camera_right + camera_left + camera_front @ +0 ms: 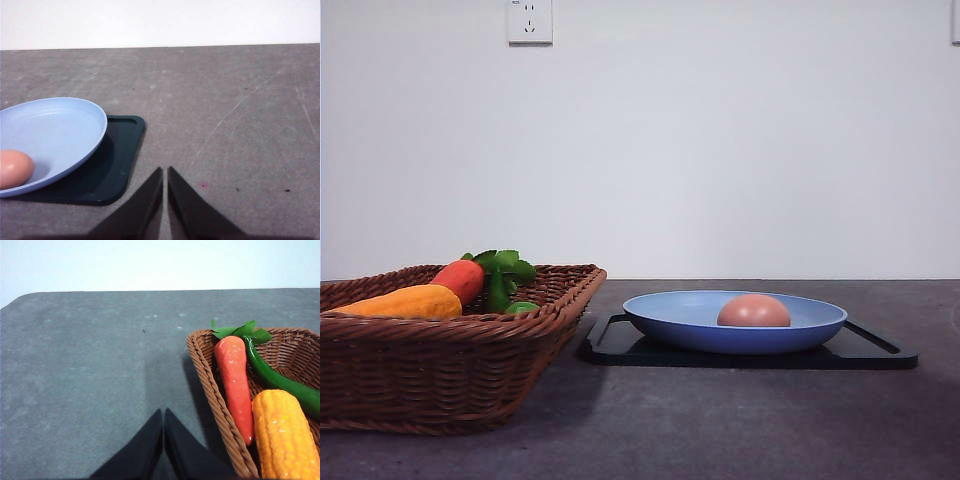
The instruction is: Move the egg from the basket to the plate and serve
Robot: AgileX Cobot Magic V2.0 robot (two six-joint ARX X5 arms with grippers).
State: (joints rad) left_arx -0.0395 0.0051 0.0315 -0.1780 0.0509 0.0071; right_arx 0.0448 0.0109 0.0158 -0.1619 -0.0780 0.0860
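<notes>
The pinkish-brown egg (754, 311) lies in the light-blue plate (670, 312), which rests on a flat black tray (620, 345) at the table's centre right. The right wrist view catches the egg (14, 169) at the plate's (55, 130) near rim. The brown wicker basket (440, 370) stands at the left, with no egg visible in it. My left gripper (163, 416) is shut and empty over bare table beside the basket's (215, 400) outer wall. My right gripper (165, 172) is shut and empty, just off the tray's (112, 165) corner.
The basket holds an orange-red carrot toy (235, 382), a yellow corn cob (285, 435) and a green pepper (280, 382). A white wall with a socket (529, 20) backs the dark grey table (740, 420).
</notes>
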